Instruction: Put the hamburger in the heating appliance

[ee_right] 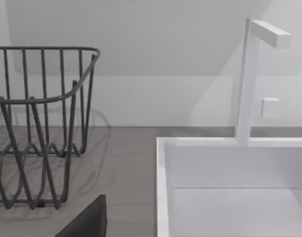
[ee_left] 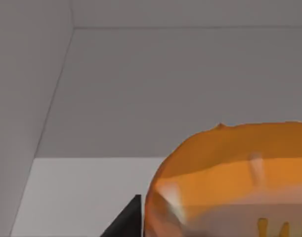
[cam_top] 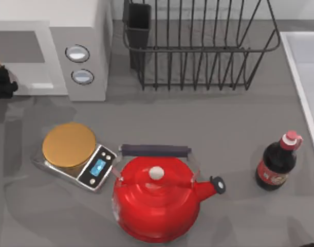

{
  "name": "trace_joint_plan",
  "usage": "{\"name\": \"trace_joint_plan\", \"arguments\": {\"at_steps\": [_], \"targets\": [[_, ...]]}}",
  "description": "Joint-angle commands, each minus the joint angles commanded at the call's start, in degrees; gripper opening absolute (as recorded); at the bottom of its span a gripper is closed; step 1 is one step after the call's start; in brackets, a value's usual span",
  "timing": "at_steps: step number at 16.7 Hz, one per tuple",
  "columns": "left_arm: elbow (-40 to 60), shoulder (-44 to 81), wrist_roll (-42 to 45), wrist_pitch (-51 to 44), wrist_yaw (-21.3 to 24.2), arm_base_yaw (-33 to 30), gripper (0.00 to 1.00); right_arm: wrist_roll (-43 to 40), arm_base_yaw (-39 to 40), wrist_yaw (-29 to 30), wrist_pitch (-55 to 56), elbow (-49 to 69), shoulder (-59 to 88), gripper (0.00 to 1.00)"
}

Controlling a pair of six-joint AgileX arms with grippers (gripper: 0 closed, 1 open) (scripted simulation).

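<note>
The left hand (cam_top: 2, 82) holds the hamburger (ee_left: 230, 182) and it looks to be inside the microwave (cam_top: 85, 31) already, not yet let go.

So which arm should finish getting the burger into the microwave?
Left. Its gripper is already at the microwave front with the hamburger held close; the right arm sits far off by the sink.

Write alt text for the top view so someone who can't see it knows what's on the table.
A grey table holds a red kettle near the front, a golden-topped kitchen scale at its left, and a dark soda bottle at right. A white microwave stands at back left, with the left hand at its front, beside a wire dish rack.
</note>
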Motion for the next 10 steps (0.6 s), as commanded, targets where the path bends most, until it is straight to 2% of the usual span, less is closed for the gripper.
{"name": "trace_joint_plan", "arguments": {"at_steps": [4, 10], "targets": [[7.21, 4.69, -0.26, -2.81, -0.52, -0.66, 0.0, 0.0, 0.0, 0.0, 0.0, 0.0, 0.0, 1.0], [25.59, 14.94, -0.99, -10.09, -1.93, -2.4, 0.0, 0.0, 0.0, 0.0, 0.0, 0.0, 0.0, 1.0]]}}
